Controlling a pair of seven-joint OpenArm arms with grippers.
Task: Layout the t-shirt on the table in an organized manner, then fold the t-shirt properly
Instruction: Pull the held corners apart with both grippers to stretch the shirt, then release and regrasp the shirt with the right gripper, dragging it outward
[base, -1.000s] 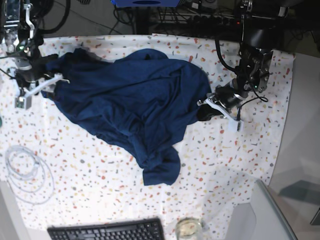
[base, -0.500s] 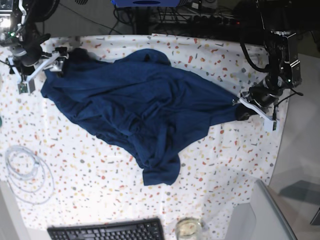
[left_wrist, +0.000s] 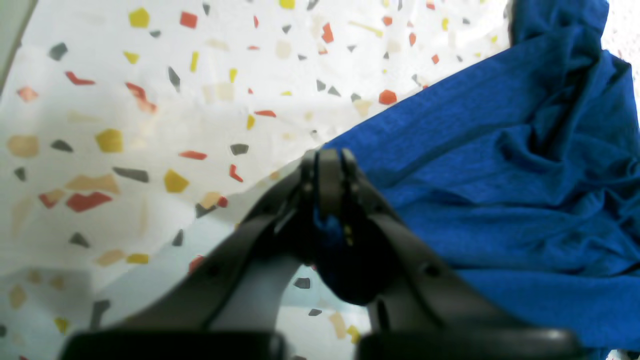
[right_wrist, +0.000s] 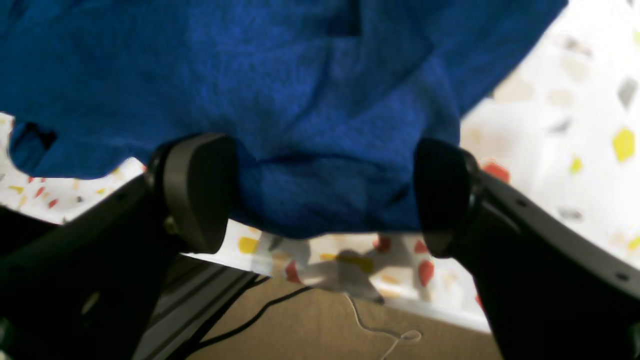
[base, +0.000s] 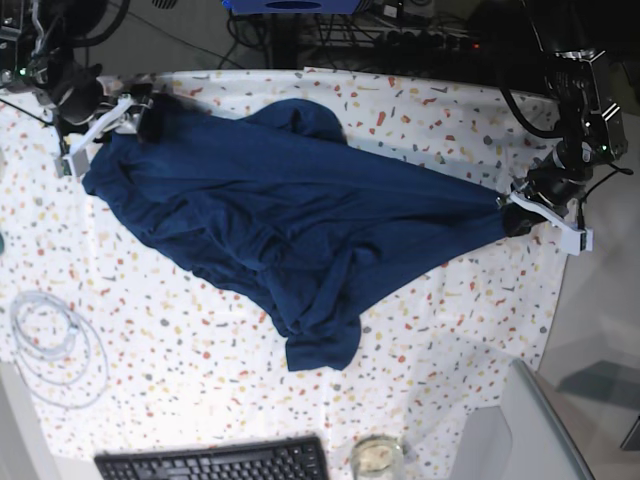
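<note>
The t-shirt (base: 290, 225) is pinched by the left pincer (left_wrist: 327, 165); the right pincer (right_wrist: 320, 195) is spread; spreading unfinished, folding unstarted.

Bare table (base: 180, 380) beside the coiled cable (base: 50, 345) — keyboard (base: 215, 462) beyond.

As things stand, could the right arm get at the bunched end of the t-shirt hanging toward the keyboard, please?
Probably yes, though not at once. The right pincer is open around the t-shirt at the far corner; the bunched end lies uncovered on the table, with only cloth between.
</note>
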